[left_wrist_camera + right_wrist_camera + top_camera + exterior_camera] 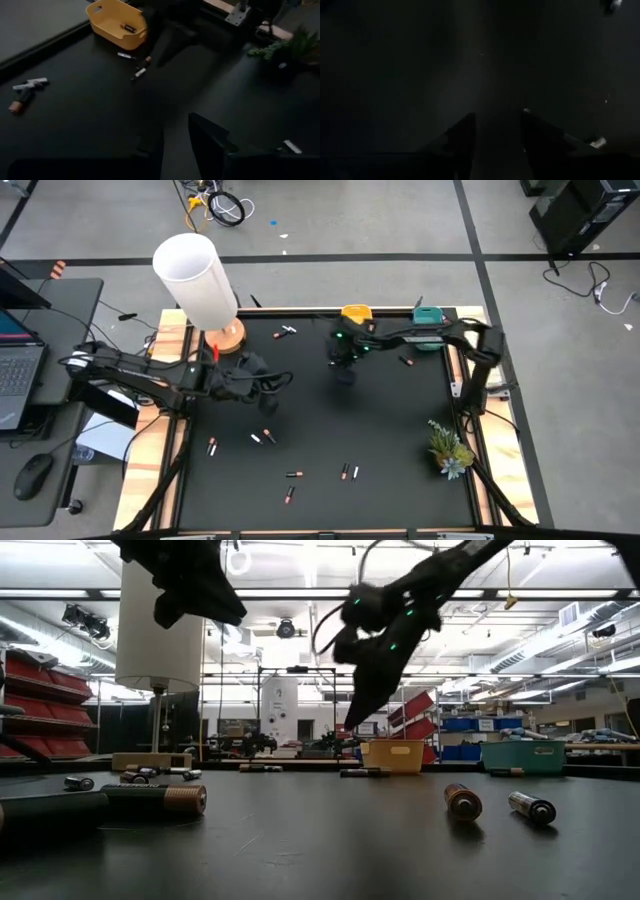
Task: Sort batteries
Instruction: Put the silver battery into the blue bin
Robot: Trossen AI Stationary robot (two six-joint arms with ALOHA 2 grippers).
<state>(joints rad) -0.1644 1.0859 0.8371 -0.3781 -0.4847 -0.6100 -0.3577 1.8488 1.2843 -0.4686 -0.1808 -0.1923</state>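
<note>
On the black table (pixel 380 430), the high view shows about ten loose batteries (pixel 349 472): two near the top edge left of centre, one at centre right beside the teal tray (pixel 428 329), one at the left, two at left centre, and four in the lower middle. Some are too small to count surely. One more battery lies inside the yellow tray (pixel 116 22), seen in the left wrist view.

There are two trays, one white-shaded lamp (pixel 197 280) at upper left, and one small plant (pixel 449 448) at lower right.

The right claw (pixel 343 363) hangs above bare table in the upper centre, its fingers (pixel 463 137) apart with nothing between them. The left claw (pixel 252 375) hovers at centre left; its fingers (pixel 210 137) stand slightly apart, and whether they hold anything is hard to make out.
</note>
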